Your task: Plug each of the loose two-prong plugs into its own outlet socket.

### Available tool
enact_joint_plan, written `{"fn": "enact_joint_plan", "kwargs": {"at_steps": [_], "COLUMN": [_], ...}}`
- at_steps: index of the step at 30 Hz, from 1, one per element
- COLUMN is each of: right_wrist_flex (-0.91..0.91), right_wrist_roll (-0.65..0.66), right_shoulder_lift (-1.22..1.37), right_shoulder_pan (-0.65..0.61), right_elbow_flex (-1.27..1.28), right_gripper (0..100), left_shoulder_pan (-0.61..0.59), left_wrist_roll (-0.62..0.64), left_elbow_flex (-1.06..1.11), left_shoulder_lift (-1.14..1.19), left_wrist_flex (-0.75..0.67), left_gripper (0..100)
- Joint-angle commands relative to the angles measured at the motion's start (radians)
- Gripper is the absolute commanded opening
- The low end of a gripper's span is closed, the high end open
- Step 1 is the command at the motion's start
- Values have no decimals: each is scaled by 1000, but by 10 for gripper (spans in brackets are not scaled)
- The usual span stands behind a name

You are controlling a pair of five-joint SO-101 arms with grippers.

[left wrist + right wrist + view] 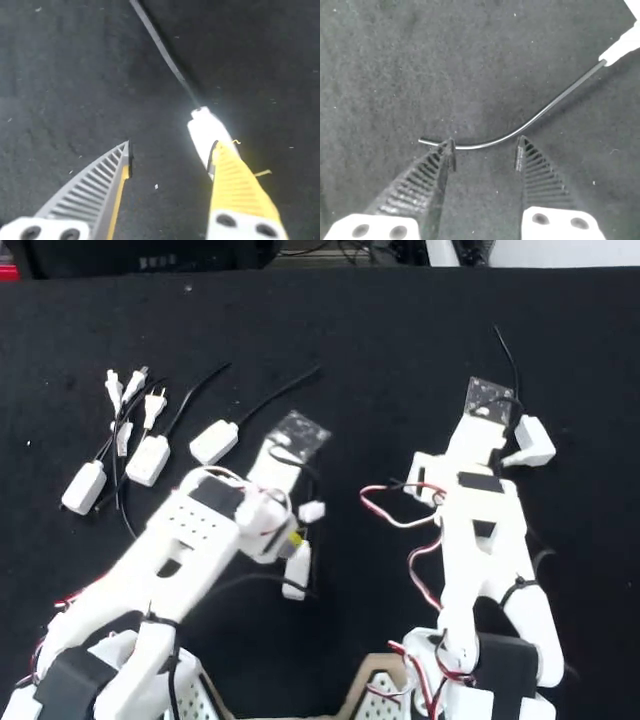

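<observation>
Several loose two-prong plugs (135,390) lie at the far left of the black table. Three white outlet sockets (148,458) on black cords lie near them. My left gripper (298,432) hangs right of the nearest socket (213,440). In the left wrist view this gripper (170,147) is open, and a white corded piece (205,132) rests against its yellow finger (235,185). My right gripper (490,398) is open too. Between its fingertips (486,142) lies the loose end of a black cord (540,116) that runs to a white piece (625,45).
The white piece (535,443) with the thin black cord (506,352) sits beside the right arm. Red and white wires (400,515) loop between the two arms. Dark equipment stands beyond the table's far edge (320,268).
</observation>
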Motion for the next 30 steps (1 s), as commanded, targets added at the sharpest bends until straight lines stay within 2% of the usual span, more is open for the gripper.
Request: {"fn": "enact_joint_plan", "kwargs": {"at_steps": [1, 8, 14, 18, 22, 26, 30], "right_wrist_flex": [-21, -14, -18, -21, -21, -21, -21], "right_wrist_roll": [-9, -9, -9, -9, -9, -9, -9], "right_shoulder_lift": [-38, -45, -42, -38, -38, -38, -38], "right_shoulder_pan": [20, 31, 107, 106, 106, 106, 106], "right_elbow_flex": [-33, -38, -58, -54, -54, -54, -53], "right_gripper": [184, 184, 184, 184, 184, 184, 184], "left_shoulder_pan": [-64, -67, 71, 131, 91, 28, 44], "left_wrist_roll": [3, 6, 11, 11, 18, 166, 244], "left_elbow_flex": [-31, 94, 185, 114, -1, -61, -70], "left_shoulder_lift": [-15, -8, -17, -18, -9, 38, 183], "left_wrist_flex": [5, -71, -172, -166, -176, -285, -396], "left_gripper": [263, 263, 263, 263, 263, 265, 268]}}
